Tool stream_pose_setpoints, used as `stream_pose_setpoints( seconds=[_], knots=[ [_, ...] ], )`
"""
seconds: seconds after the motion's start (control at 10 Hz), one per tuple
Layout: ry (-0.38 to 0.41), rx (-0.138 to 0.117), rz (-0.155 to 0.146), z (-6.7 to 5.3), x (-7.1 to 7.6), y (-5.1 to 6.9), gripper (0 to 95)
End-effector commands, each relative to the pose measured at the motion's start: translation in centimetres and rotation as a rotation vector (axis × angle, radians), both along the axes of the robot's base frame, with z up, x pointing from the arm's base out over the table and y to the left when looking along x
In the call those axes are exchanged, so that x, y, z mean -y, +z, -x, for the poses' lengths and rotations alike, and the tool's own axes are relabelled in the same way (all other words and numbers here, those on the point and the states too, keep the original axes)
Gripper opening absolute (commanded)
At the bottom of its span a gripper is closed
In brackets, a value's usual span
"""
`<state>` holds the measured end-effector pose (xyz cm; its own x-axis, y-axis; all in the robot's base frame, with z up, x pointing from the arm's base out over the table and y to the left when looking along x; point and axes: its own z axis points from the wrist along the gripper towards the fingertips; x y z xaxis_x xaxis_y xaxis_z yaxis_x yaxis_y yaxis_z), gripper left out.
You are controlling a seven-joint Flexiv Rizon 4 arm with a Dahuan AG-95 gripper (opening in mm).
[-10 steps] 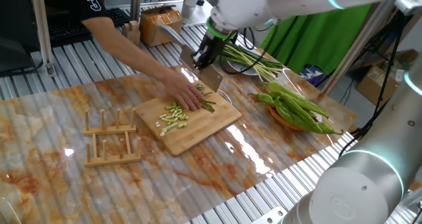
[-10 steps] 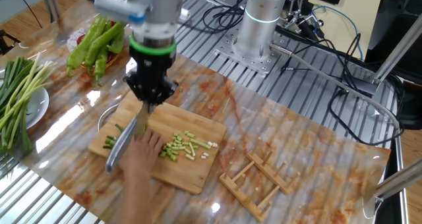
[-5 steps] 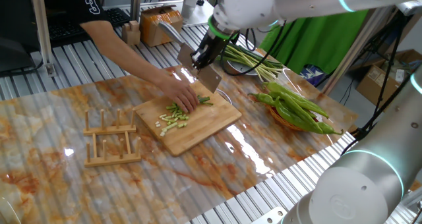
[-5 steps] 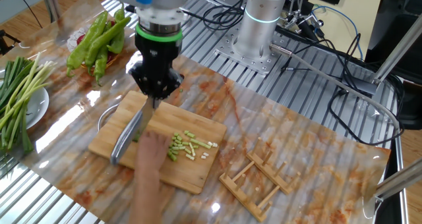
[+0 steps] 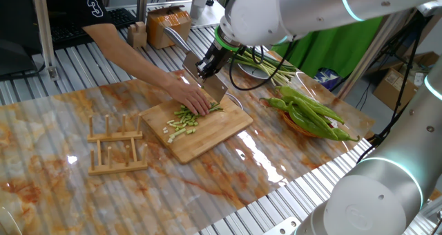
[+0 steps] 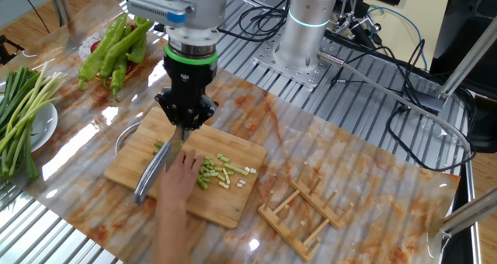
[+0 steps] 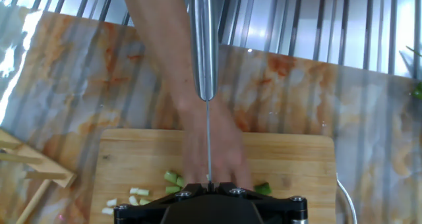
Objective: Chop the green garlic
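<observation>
My gripper (image 5: 204, 68) is shut on the back of a knife's blade, which hangs over the wooden cutting board (image 5: 224, 133). The green garlic (image 5: 181, 122) lies on the board as short cut bits, with a few darker stalk pieces (image 5: 215, 108) under a person's hand (image 5: 190, 97). In the other fixed view the gripper (image 6: 185, 123) holds the knife (image 6: 154, 171) right beside the hand (image 6: 180, 178) and the bits (image 6: 218, 171). In the hand view the knife (image 7: 206, 46) runs straight ahead over the hand (image 7: 214, 141); bits (image 7: 138, 196) show beside the gripper (image 7: 210, 184).
Green peppers (image 5: 311, 114) lie right of the board. A bundle of long uncut stalks (image 5: 266, 66) sits on a plate behind it. A wooden rack (image 5: 116, 146) stands left of the board. The person's arm (image 5: 131, 48) reaches in from the back left.
The gripper and knife rose, then came back down and shifted along the board toward the cut bits. The person's hand slid the same way along the stalks.
</observation>
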<state>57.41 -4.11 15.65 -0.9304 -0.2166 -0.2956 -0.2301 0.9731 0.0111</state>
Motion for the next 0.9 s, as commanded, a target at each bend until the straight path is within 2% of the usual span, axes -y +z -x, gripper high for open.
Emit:
stream_pose_setpoints(
  seconds=[0.1, 0.5, 0.9],
  knots=[
    [0.001, 0.004, -0.003, 0.40, 0.08, 1.69, 0.0],
    [0.001, 0.003, -0.011, 0.47, 0.20, 1.72, 0.0],
    [0.000, 0.013, -0.015, 0.69, 0.06, 1.53, 0.0]
  ],
)
